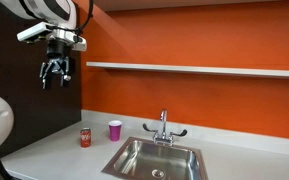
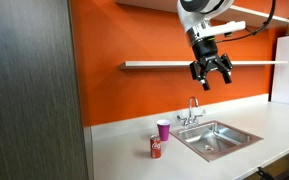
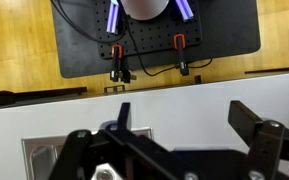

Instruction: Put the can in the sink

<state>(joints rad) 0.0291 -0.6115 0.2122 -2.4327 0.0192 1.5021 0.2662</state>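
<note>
The red can (image 1: 85, 137) (image 2: 156, 148) stands upright on the white counter, left of the sink. The steel sink (image 1: 156, 160) (image 2: 219, 140) is set into the counter, with a chrome faucet (image 1: 164, 128) (image 2: 192, 112) behind it. My gripper (image 1: 54, 72) (image 2: 212, 75) hangs high above the counter, well clear of the can, and is open with nothing between its fingers. In the wrist view the gripper (image 3: 189, 125) shows two spread dark fingers (image 3: 254, 120) over the white counter. A corner of the sink (image 3: 39, 155) appears at lower left. The can does not show in the wrist view.
A pink cup (image 1: 115, 129) (image 2: 163, 129) stands just behind the can, near the sink's corner. A white shelf (image 1: 194, 68) (image 2: 164, 66) runs along the orange wall above the counter. A dark panel (image 2: 29, 90) bounds the counter's end. The counter's front edge (image 1: 44, 165) is close.
</note>
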